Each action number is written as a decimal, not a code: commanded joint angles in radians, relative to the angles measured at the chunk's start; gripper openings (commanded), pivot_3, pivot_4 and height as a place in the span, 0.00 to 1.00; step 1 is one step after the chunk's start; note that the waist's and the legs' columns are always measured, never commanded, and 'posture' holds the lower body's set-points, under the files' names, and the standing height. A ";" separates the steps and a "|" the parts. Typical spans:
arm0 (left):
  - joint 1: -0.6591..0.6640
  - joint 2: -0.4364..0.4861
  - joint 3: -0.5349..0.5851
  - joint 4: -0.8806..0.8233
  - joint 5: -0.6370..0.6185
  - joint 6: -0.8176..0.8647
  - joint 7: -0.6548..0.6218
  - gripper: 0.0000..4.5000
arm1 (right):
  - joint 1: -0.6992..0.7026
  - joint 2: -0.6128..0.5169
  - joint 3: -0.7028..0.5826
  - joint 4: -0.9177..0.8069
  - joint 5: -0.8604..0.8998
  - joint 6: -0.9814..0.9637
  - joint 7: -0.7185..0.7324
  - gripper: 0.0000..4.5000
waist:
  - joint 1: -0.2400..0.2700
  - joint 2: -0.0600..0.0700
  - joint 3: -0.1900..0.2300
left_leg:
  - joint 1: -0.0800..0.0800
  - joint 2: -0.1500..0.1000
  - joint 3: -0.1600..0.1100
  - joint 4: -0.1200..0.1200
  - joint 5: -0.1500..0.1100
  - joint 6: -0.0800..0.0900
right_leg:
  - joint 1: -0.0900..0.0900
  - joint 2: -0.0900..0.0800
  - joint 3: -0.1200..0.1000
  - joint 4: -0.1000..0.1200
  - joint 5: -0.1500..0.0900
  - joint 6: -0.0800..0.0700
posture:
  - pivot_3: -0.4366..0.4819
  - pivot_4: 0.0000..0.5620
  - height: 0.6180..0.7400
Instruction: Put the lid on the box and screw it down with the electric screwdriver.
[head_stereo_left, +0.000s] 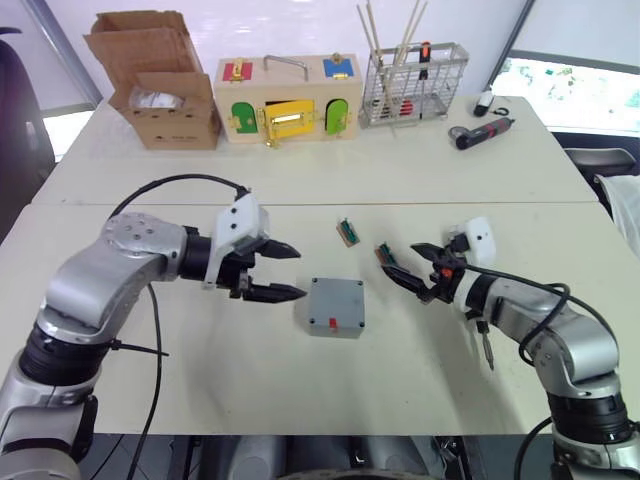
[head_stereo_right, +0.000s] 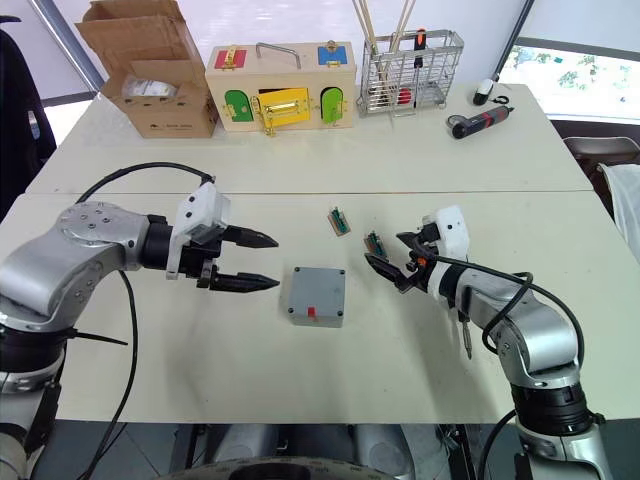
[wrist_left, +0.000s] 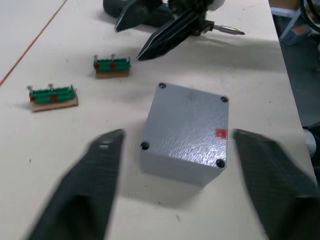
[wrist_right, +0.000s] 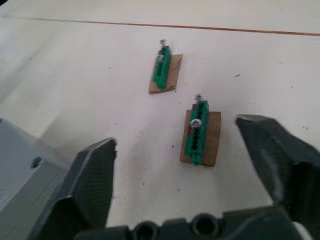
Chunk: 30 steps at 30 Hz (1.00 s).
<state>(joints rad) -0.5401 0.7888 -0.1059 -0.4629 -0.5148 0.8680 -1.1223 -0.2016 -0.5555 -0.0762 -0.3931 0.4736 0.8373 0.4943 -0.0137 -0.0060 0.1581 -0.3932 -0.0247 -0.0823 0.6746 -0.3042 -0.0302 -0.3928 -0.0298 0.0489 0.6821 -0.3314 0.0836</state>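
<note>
Head views — the box (head_stereo_left: 335, 306) sits on the white bench (head_stereo_left: 300, 180), near the front, between the two arms. The lid (wrist_left: 192, 125) is on it, grey and flat, a dark screw hole at each corner and a small red mark on the top face. The left tool (head_stereo_left: 285, 272) hovers just to the box's left, fingers apart and holding nothing. The right tool (head_stereo_left: 418, 268) hangs to the box's right, also spread and empty. A thin metal bit (head_stereo_left: 487, 347) pokes down beside the right forearm; what it belongs to I cannot tell. Along the far edge: a cardboard carton (head_stereo_left: 158, 80), a wooden latch box (head_stereo_left: 290, 100), a wire basket (head_stereo_left: 413, 83), and a red-and-black driver (head_stereo_left: 483, 130).

Left wrist view — the box fills the gap between the two spread fingers (wrist_left: 85, 195), untouched by either. Brushed sheen on the lid is plain here. Beyond it, the right tool's fingers point in.

Right wrist view — two green terminal blocks (wrist_right: 199, 132) on brown backing, each with small screws standing in it; the nearer one lies between the open fingers, untouched. The box's corner shows at the edge.
</note>
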 joint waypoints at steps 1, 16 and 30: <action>0.002 -0.003 -0.010 -0.030 -0.008 0.004 0.038 0.73 | -0.016 0.026 0.005 0.000 -0.018 -0.037 -0.020 1.00 | 0.001 0.000 0.000 | 0.000 0.000 0.000 0.000 0.000 0.000 | 0.000 0.000 0.000 0.000 0.000 0.000 | 0.48 0.27 1.00; 0.055 -0.003 -0.067 -0.010 0.005 -0.042 0.061 0.00 | -0.028 0.093 0.043 0.057 -0.074 -0.087 -0.049 0.89 | -0.001 0.000 0.000 | 0.000 0.000 0.000 0.000 0.000 0.000 | 0.000 0.000 0.000 0.000 0.000 0.000 | 0.48 0.27 1.00; 0.088 0.024 -0.103 -0.011 0.030 -0.090 0.041 0.00 | -0.041 0.106 0.053 0.091 -0.103 -0.111 -0.047 0.53 | 0.000 0.000 0.000 | 0.000 0.000 0.001 -0.002 0.000 -0.001 | -0.001 0.000 0.001 0.000 0.000 0.000 | 0.48 0.27 1.00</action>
<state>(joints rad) -0.4430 0.8052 -0.2193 -0.4607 -0.4840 0.7957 -1.0785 -0.2252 -0.4552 -0.0137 -0.2842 0.3718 0.7493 0.4477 -0.0140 -0.0057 0.1582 -0.3928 -0.0248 -0.0815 0.6728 -0.3038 -0.0309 -0.3936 -0.0297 0.0494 0.6821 -0.3314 0.0836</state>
